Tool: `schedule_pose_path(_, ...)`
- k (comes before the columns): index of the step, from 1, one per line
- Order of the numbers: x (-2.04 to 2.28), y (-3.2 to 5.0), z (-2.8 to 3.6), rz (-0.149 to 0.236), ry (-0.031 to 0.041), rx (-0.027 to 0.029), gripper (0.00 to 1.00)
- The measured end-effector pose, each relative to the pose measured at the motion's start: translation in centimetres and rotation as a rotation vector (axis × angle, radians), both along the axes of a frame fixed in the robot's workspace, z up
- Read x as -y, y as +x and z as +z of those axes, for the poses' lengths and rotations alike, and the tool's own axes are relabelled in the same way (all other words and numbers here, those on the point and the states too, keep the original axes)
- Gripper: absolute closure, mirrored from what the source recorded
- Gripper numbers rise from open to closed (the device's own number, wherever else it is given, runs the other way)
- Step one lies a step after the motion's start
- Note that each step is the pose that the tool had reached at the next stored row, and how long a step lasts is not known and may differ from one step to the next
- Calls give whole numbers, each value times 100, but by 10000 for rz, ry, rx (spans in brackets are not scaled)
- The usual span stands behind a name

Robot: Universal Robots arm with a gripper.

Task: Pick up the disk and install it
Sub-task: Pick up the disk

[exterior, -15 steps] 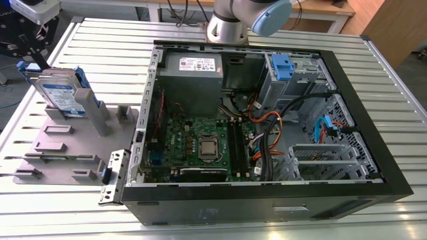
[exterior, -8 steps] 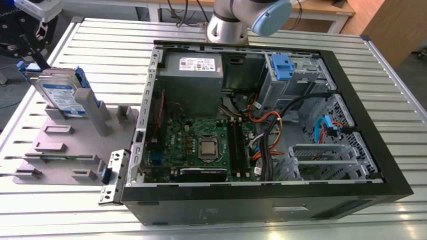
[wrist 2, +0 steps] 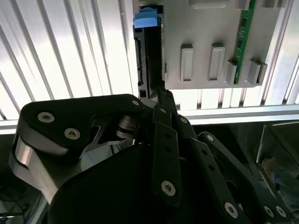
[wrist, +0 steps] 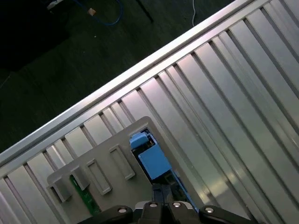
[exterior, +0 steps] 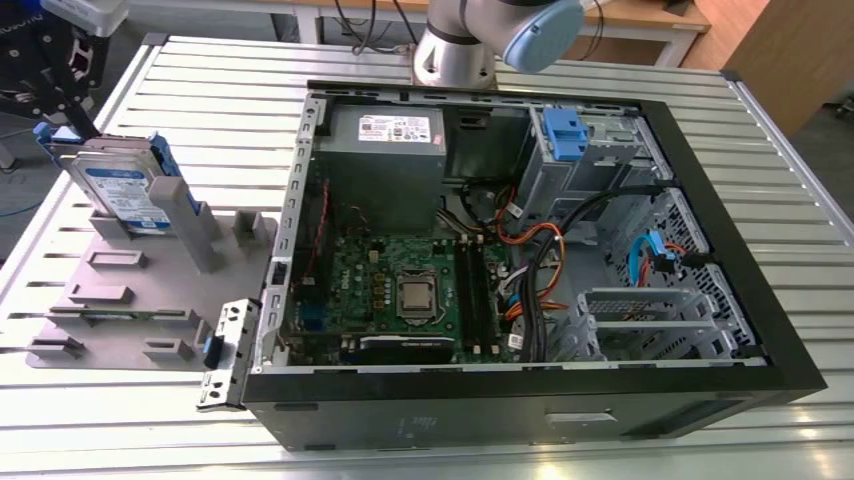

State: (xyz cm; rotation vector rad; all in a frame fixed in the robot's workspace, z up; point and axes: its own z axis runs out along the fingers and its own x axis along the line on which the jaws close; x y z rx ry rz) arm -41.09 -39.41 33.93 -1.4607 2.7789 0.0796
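- Exterior view: the disk (exterior: pixel 123 190) stands on edge in a slot of a grey holder plate (exterior: pixel 134 300). The plate lies on the slatted metal table (exterior: pixel 200 100), towards the exterior view's left and just beside the open computer case (exterior: pixel 534 400).
- The black gripper (exterior: pixel 83 122) hangs right at the disk's upper end, by its blue frame.
- From the second wrist view, the gripper (wrist 2: pixel 161 95) reaches to the near edge of the disk (wrist 2: pixel 147 56), seen end-on. Whether the jaws are apart, together or clamped on it, I cannot tell.
- From the first wrist view, the disk's blue frame (wrist: pixel 152 161) pokes up out of the holder plate (wrist: pixel 107 168). A green memory stick (wrist: pixel 84 198) sits in another slot.
- Inside the case lie a green motherboard (exterior: pixel 400 280), a grey power supply box (exterior: pixel 380 150) and an upright bay with a blue tab (exterior: pixel 566 135).
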Motion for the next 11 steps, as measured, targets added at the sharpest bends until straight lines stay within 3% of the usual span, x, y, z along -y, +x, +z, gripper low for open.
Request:
schedule_pose_path(2,0,0,0,261,0,0,89)
schedule_pose_path(11,0,0,0,278,0,0,89)
